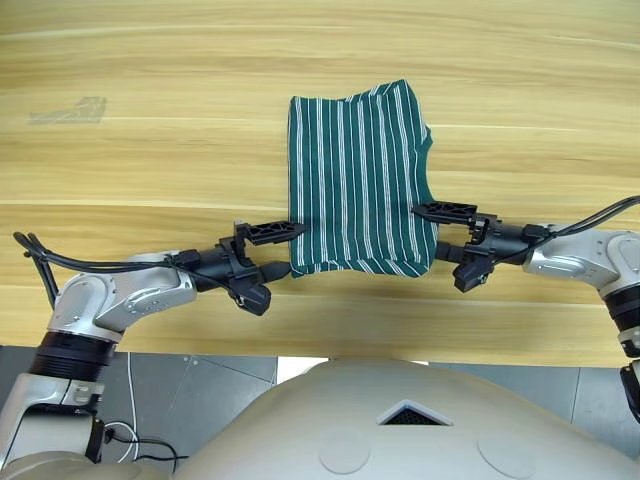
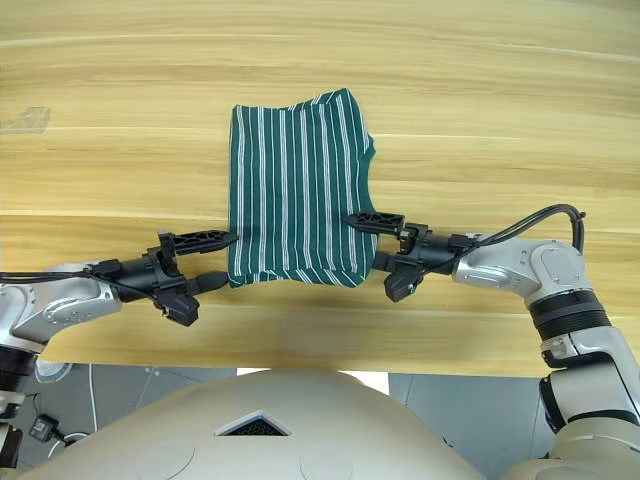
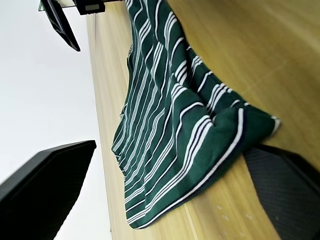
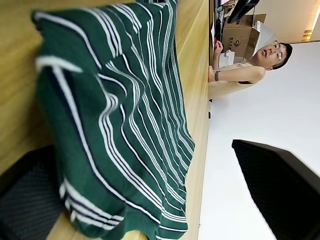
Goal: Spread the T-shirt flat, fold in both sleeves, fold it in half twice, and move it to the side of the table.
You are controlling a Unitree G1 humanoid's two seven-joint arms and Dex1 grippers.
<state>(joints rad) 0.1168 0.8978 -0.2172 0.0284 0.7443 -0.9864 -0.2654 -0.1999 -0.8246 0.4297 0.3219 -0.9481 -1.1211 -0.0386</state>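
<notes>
**Striped T-shirt (image 1: pixel 360 180) folded on bench (image 1: pixel 150 60)**

Dark green with thin white stripes, lying mid-bench as a rough rectangle, stripes running away from the robot, near edge plump and slightly rumpled, far right corner peaked. Flanked at the near corners by left gripper (image 1: pixel 295 248) and right gripper (image 1: pixel 427 232), both gaping wide, one finger low beside the cloth, the other raised clear, nothing clamped.

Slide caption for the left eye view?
Open left gripper and right gripper at near corners of the folded striped T-shirt on the table.
</notes>
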